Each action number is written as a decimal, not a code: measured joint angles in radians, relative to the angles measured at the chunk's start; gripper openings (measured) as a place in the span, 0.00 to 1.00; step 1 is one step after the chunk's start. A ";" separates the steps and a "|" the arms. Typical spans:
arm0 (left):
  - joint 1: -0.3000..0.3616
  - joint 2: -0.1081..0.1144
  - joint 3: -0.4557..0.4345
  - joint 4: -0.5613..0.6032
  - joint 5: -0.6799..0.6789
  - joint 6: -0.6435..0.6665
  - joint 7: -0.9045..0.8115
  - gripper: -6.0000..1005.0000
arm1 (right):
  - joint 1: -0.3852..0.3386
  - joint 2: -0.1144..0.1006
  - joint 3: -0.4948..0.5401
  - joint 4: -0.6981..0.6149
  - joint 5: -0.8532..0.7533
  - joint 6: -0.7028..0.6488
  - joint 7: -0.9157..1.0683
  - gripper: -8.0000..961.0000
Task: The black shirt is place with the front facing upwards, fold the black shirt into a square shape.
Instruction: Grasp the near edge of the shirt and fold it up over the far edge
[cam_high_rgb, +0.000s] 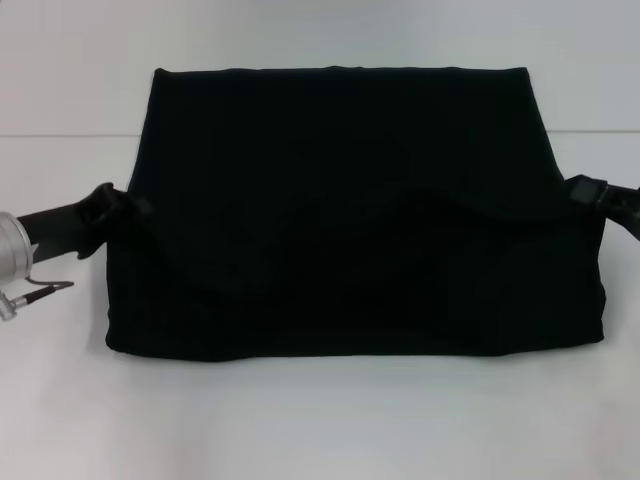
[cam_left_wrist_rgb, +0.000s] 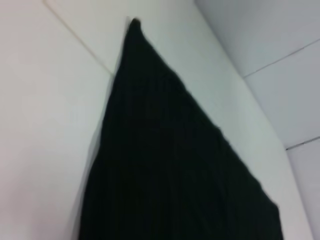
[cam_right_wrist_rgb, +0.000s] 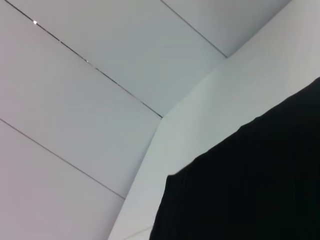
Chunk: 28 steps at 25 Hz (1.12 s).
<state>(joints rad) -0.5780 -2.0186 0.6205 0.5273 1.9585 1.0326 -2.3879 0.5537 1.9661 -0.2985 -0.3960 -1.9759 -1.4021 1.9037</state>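
A: So, where is the black shirt lying?

B: Across the middle of the head view on the white table, a wide dark block with a straight far edge. Only plain black cloth shows; no print or label can be made out, and the folds are hard to read in the dark fabric.

A: And the grippers?

B: The left gripper sits at the middle left of the frame, right at the shirt's side edge, its silver wrist cut off by the frame border. The right gripper is at the middle right, against the opposite side edge, its arm also cropped.

A: Are they clamped on the cloth?

B: I cannot tell for either one; black fingers blend into black fabric where they meet it.

A: Do the wrist views help?

B: Little. The left wrist view shows the shirt as a dark wedge narrowing to a corner on the table. The right wrist view shows the shirt filling the lower right, with pale wall panels beyond. Neither shows its own fingers
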 joint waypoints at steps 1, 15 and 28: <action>0.003 -0.001 -0.002 0.000 -0.016 0.000 0.010 0.02 | 0.000 0.000 0.000 0.000 0.007 0.000 -0.001 0.03; -0.014 -0.043 -0.079 -0.058 -0.275 -0.081 0.274 0.02 | 0.045 0.029 -0.001 0.005 0.071 0.133 -0.047 0.03; -0.049 -0.086 -0.082 -0.079 -0.420 -0.186 0.461 0.02 | 0.096 0.076 -0.006 0.001 0.080 0.342 -0.155 0.03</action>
<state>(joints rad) -0.6270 -2.1050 0.5389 0.4478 1.5381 0.8469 -1.9273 0.6497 2.0418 -0.3045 -0.3954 -1.8958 -1.0603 1.7487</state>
